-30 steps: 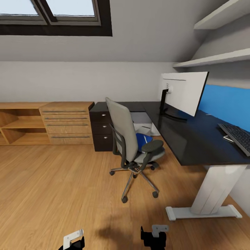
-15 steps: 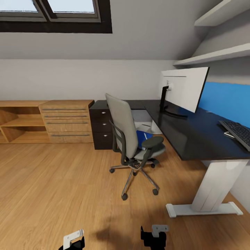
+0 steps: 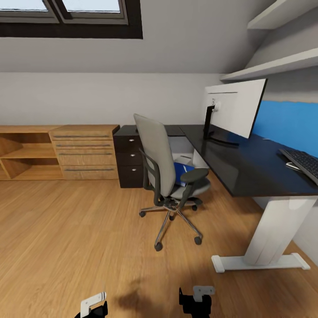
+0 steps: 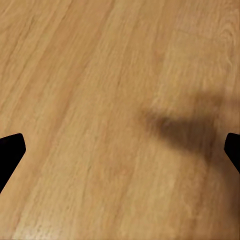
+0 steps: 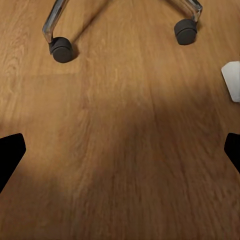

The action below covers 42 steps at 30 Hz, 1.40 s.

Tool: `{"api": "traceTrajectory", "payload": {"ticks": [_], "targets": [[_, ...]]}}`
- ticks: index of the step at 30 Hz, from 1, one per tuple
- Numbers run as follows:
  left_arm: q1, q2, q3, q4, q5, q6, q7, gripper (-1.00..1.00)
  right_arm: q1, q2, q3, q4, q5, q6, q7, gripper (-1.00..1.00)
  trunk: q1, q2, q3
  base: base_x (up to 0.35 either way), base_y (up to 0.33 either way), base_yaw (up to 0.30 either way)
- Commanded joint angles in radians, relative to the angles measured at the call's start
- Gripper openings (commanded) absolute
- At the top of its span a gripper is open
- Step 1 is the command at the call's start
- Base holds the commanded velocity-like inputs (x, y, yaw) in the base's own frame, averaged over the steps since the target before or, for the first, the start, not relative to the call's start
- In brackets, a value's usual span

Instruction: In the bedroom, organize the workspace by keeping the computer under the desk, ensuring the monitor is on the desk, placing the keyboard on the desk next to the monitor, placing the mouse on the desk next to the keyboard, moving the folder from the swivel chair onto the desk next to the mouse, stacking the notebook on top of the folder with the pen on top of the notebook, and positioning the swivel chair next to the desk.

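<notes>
The monitor (image 3: 236, 108) and keyboard (image 3: 303, 164) are already sitting on the table (image 3: 247, 170) at right. The blue folder (image 3: 182, 173) is lying on the swivel chair (image 3: 167, 176) (centre frame), waiting. Both claws, left (image 4: 120, 150) and right (image 5: 120, 150), are hanging spread and empty.

Bare wooden floor (image 4: 100, 100) of light planks lies below the left gripper (image 4: 120, 150), whose two dark fingertips (image 4: 10, 150) are spread wide apart. A soft shadow (image 4: 185, 130) falls on the floor between them, nearer one fingertip.
</notes>
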<state>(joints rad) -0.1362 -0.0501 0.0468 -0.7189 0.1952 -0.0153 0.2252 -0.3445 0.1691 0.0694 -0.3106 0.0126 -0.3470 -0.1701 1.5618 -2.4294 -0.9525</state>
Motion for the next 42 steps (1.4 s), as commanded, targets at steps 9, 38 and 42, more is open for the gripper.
{"api": "traceTrajectory", "payload": {"ticks": [9, 38, 42], "targets": [[0.000, 0.000, 0.001, -0.001, 0.010, -0.002, 0.001, 1.00, -0.001, 0.000, 0.007, 0.001, 0.001, -0.001, -0.009, 1.00, 0.034, -0.064, -0.029, 0.000, 0.000, 0.000], [-0.160, -0.033, -0.067, -0.287, 0.054, 0.456, 0.009, 1.00, -0.217, -0.026, -0.084, -0.228, -0.084, 0.377, -0.004, 1.00, 0.034, -0.064, -0.029, 0.000, 0.000, 0.000], [-0.174, -0.033, -0.066, -0.301, 0.072, 0.477, 0.003, 1.00, -0.311, -0.051, -0.107, -0.164, -0.118, 0.401, -0.002, 1.00, 0.034, -0.064, -0.029, 0.000, 0.000, 0.000]]}}
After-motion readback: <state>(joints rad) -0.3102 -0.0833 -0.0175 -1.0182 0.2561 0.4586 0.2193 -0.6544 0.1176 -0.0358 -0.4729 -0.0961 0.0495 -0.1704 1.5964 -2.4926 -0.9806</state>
